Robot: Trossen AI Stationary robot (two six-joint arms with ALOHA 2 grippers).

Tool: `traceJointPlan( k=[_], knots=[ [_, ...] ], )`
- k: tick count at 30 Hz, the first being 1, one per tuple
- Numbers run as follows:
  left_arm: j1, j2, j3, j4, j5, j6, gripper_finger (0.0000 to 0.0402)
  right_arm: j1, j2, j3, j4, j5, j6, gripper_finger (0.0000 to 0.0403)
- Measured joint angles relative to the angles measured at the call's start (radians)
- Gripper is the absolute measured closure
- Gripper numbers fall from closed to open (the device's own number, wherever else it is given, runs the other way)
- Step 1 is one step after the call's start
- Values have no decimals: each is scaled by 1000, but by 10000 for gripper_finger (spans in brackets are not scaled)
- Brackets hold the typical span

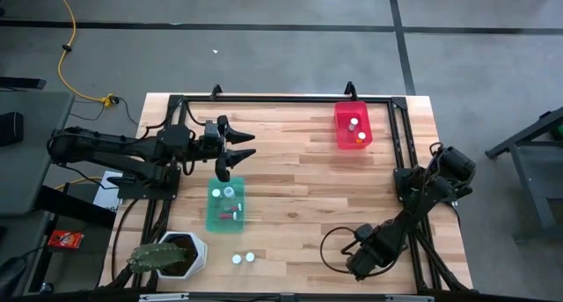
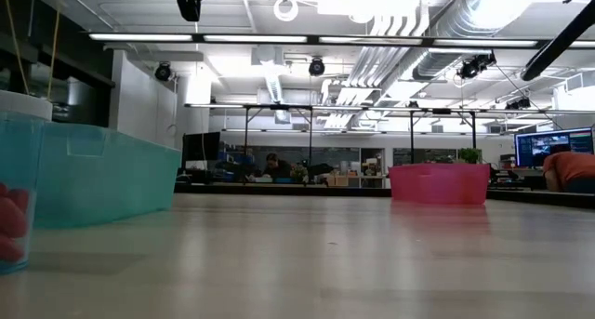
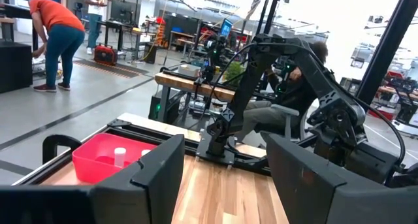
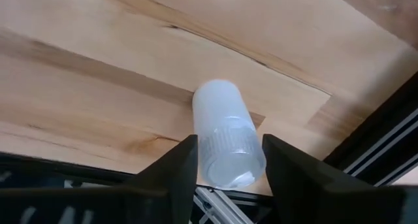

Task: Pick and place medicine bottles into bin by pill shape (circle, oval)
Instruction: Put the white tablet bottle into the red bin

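My left gripper is open and empty. It hangs above the far end of the teal bin, which holds several small white-capped medicine bottles. The red bin at the far right holds two bottles; it also shows in the left wrist view. Two more bottles stand on the table near the front edge. My right gripper, low at the near right, is shut on a whitish bottle. My right gripper pinches the bottle between its two fingers at its ribbed end. The fingers lie along the bottle, and its smooth rounded end sticks out past the fingertips, toward the wooden table top. Whether it rests on the table I cannot tell.
A white hexagonal pot with a cactus stands at the near left corner. A black metal frame runs along the table's far and side edges and shows close to the held bottle. People are in the room beyond the table.
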Motion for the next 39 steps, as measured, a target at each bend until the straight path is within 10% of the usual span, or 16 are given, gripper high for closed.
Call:
traceJointPlan(
  k=[10, 19, 23, 32, 39],
  knots=[
    [0, 0, 0, 0, -2, 0, 196, 0, -120, 0, -27, 103, -128, 281],
    [0, 0, 0, 0, -3, 0, 196, -35, -534, 0, 14, 840, -333, 284],
    [0, 0, 0, 0, -3, 0, 196, -106, -685, 0, 96, 1009, -533, 284],
    [0, 0, 0, 0, -14, 0, 196, -370, -800, 0, 525, 763, -1111, 285],
    [0, 0, 0, 0, -31, 0, 196, -549, -783, 0, 643, 495, -1237, 285]
  ],
)
